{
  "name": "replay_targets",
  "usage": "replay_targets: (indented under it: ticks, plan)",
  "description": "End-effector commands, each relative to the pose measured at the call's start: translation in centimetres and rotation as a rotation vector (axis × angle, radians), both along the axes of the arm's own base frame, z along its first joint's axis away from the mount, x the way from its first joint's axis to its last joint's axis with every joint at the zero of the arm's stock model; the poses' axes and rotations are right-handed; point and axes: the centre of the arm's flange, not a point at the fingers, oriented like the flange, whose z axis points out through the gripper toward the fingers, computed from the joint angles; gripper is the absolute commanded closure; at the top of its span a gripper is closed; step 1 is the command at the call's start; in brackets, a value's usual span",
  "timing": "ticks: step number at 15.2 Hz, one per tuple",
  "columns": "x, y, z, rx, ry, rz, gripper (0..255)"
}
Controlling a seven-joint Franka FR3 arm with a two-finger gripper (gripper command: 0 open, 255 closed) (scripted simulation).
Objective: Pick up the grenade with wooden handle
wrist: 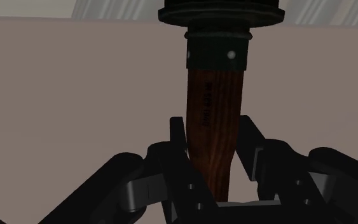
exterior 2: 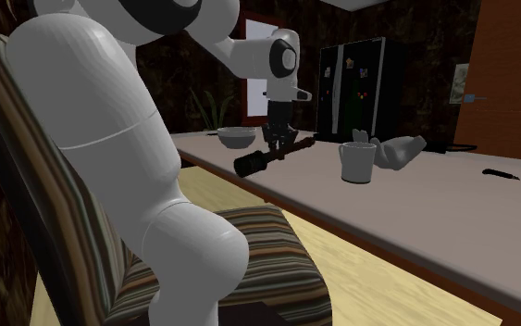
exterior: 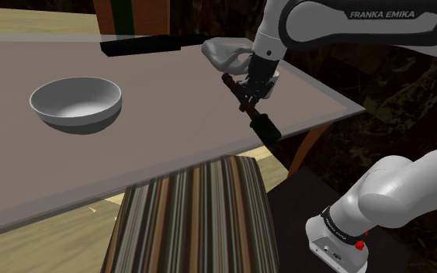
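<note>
Jaws are pinching the grenade [wrist: 212,121] by its handle: reddish-brown wood grain w/ dark lettering down it, then a black studded collar + fat black head. Shoulder view: it's tilted near the table [exterior: 170,116] edge, head at 5 o'clock from the jaws. Grey bowl [exterior: 75,102] well off at 9 o'clock.

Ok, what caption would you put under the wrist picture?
Gripper shut on the grenade by its wooden handle, table behind.
</note>
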Motion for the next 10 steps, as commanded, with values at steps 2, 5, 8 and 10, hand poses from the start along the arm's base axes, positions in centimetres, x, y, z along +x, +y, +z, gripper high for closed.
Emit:
replay_targets:
  ticks: [2, 5, 8, 10]
  plan:
    - [0.0, 0.0, 1.6, 0.0, 0.0, 0.0, 255]
    - [0.0, 0.0, 3.2, 0.0, 0.0, 0.0, 255]
    - [0.0, 0.0, 4.8, 0.0, 0.0, 0.0, 255]
    - [0.0, 0.0, 4.9, 0.0, 0.0, 0.0, 255]
